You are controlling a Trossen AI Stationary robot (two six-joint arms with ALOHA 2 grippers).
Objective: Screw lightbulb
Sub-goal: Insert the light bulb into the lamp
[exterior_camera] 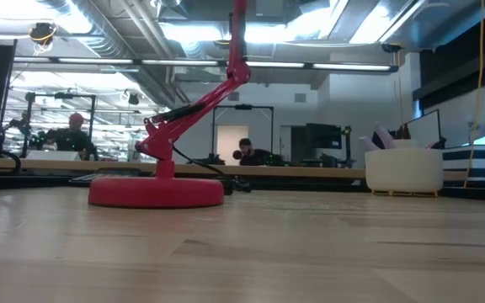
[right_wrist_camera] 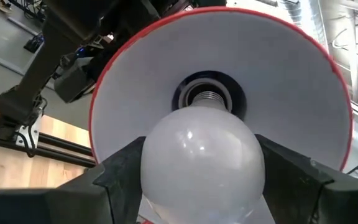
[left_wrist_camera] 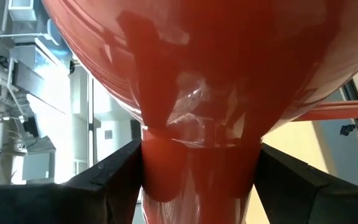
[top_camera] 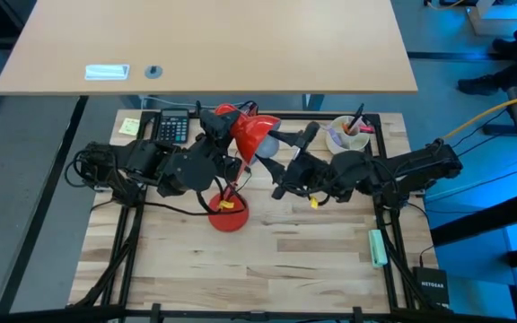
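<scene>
We read the left claw (left_wrist_camera: pixel 197 180) as clamped on the narrow neck of the red lamp's shade (top_camera: pixel 251 133), steadying it so the socket (right_wrist_camera: pixel 207 98) faces the other arm. The right claw (right_wrist_camera: pixel 197 174) is closed around the lightbulb (right_wrist_camera: pixel 197 158), its silvery screw base lined up with the socket and seemingly just entering it, above the far middle of the table (top_camera: pixel 285 260). We cannot tell how deep the threads sit. From table height neither claw nor the shade shows, only the lamp base (exterior_camera: pixel 157 190) and arm.
</scene>
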